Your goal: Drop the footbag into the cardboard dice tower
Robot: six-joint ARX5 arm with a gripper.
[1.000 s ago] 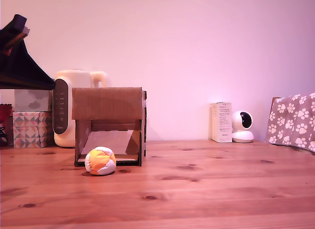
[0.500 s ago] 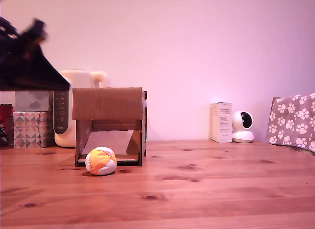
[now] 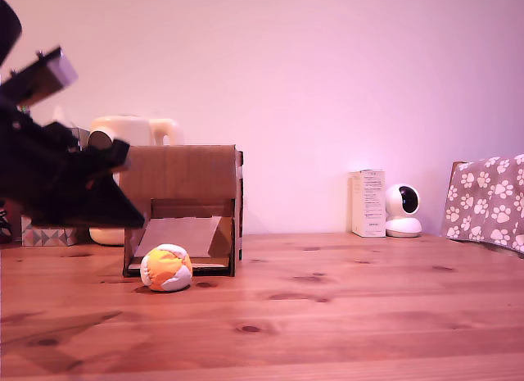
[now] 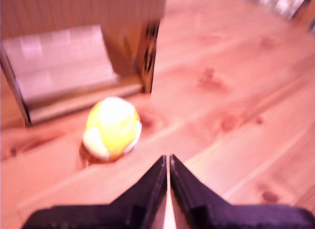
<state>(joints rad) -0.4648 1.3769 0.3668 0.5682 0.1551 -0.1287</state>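
Gripper [image 4: 169, 162] swung in toward footbag [image 3: 167, 268], fingers together, empty; footbag sat on bench [image 3: 344, 307] just before dice tower [image 3: 182, 207] opening; looked soft, light, best pinched across middle

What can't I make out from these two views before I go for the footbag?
- Cardboard dice tower: its top opening is out of sight in the exterior view; the wrist view's edge cuts it off.
- Tool: a dark blur in the exterior view, so its height over the table is unclear.
- Footbag: motion blur hides its seams in the wrist view.
- Kettle-like appliance: mostly hidden by arm and tower.
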